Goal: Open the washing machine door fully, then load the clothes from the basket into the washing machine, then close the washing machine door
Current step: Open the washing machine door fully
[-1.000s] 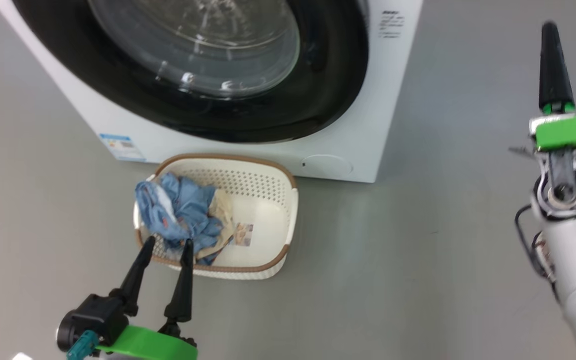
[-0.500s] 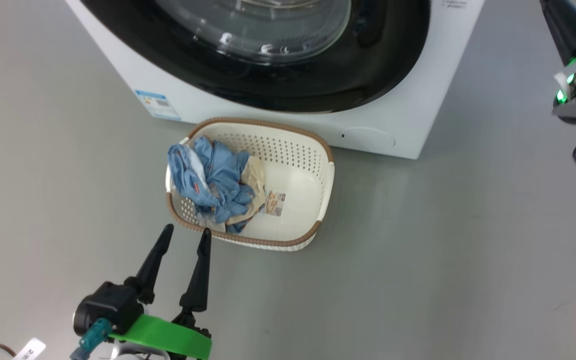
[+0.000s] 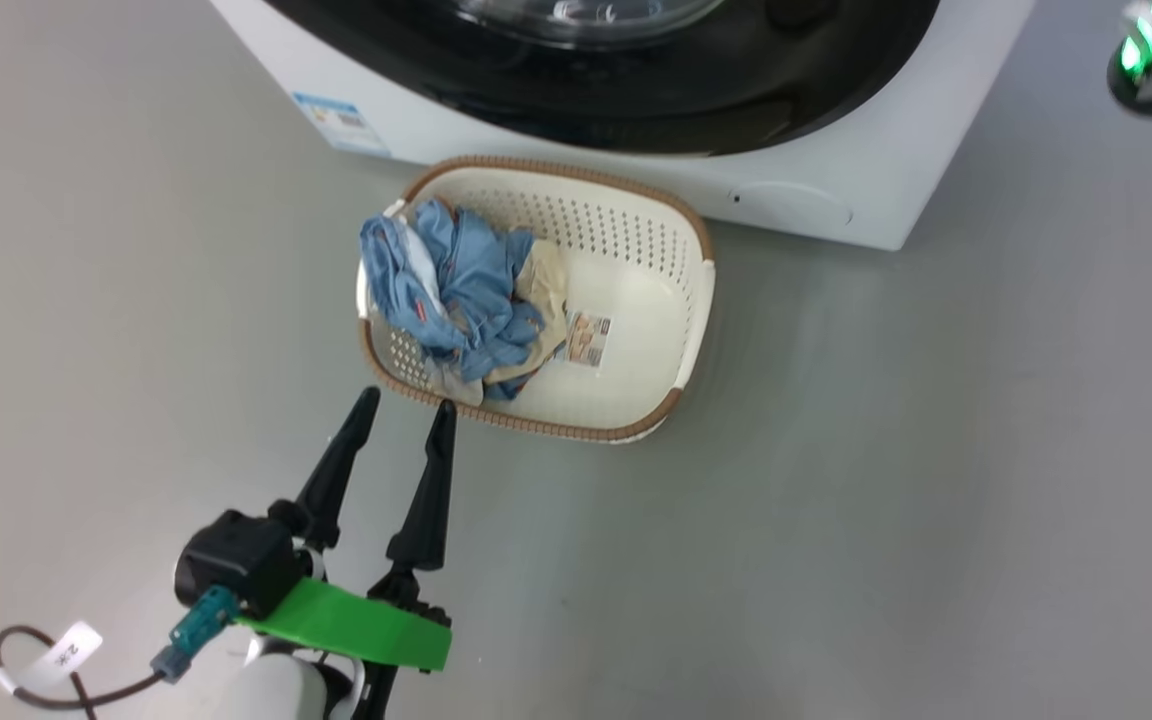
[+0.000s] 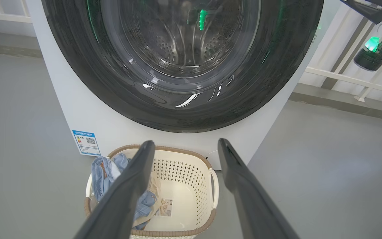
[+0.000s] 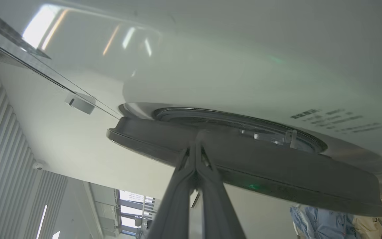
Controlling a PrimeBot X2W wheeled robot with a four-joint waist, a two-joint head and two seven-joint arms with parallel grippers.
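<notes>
The right gripper [image 5: 196, 146], fingers pressed together, is poking at the rim of the washing machine door [image 5: 277, 172]. It should be hooking behind that edge and swinging it out in an arc. The left gripper [image 3: 407, 402] is hanging wide apart in front of the washing machine [image 3: 896, 160], just short of the basket [image 3: 698, 300] holding the clothes [image 3: 466, 290].

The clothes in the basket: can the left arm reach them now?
Probably yes. The left gripper hangs open just short of the open-topped basket, nothing between it and the clothes.
</notes>
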